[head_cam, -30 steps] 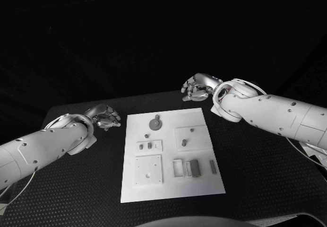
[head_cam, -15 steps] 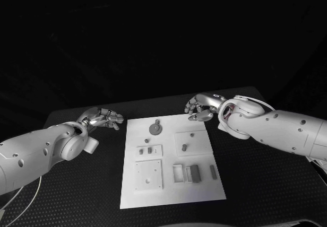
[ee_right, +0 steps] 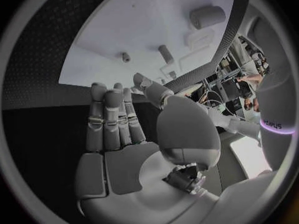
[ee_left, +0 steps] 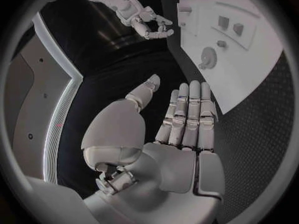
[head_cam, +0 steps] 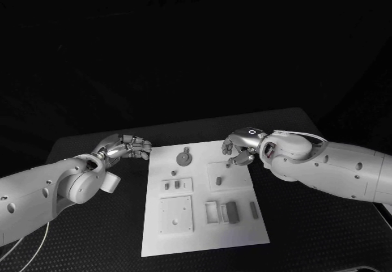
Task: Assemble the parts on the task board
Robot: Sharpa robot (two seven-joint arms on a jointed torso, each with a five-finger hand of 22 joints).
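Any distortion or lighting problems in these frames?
Head view: dark surroundings, but the task board is bright and legible. Left wrist view: fisheye bends the board's edge near the left hand. Right wrist view: a bright room patch glares beside the right hand.

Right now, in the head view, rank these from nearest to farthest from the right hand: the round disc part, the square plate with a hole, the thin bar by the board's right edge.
From the right hand:
1. Round disc part, far end of the board.
2. Thin bar, near right edge.
3. Square plate with a hole, near left side.
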